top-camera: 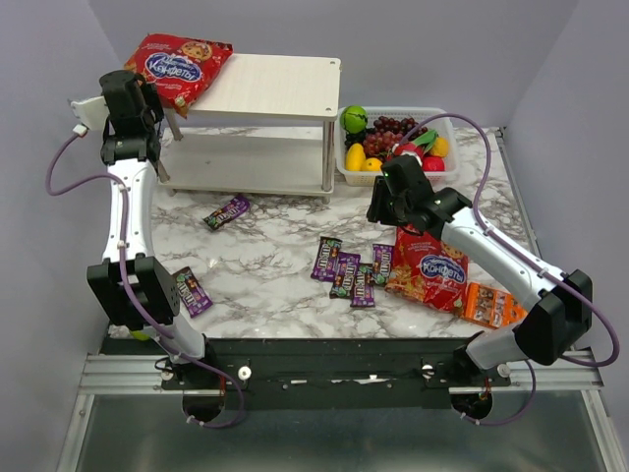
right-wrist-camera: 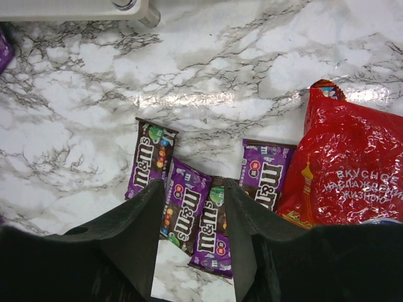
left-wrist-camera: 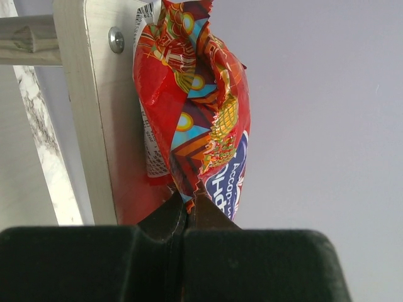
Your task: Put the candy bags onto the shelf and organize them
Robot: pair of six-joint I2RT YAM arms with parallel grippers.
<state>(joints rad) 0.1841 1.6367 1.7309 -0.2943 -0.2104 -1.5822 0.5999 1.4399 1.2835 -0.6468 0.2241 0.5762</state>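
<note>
A red candy bag [top-camera: 182, 61] lies tilted over the left end of the shelf's top board [top-camera: 275, 87]. My left gripper [top-camera: 157, 103] is shut on that bag's crimped edge; in the left wrist view the gripper [left-wrist-camera: 187, 201] pinches the seam of the bag [left-wrist-camera: 195, 113] beside the board [left-wrist-camera: 94, 126]. A second red bag [top-camera: 432, 267] lies on the table at right. My right gripper [top-camera: 383, 208] hovers open above small purple packets [right-wrist-camera: 186, 204], [right-wrist-camera: 214, 233], [right-wrist-camera: 150, 157], holding nothing. The red bag [right-wrist-camera: 352, 163] lies to the right of the right gripper [right-wrist-camera: 194, 185].
More purple packets lie loose on the marble table [top-camera: 227, 210], [top-camera: 192, 290]. A white basket [top-camera: 444, 126] of fruit stands right of the shelf. An orange packet [top-camera: 491, 305] rests by the right arm. The shelf's lower board [top-camera: 246, 157] holds nothing.
</note>
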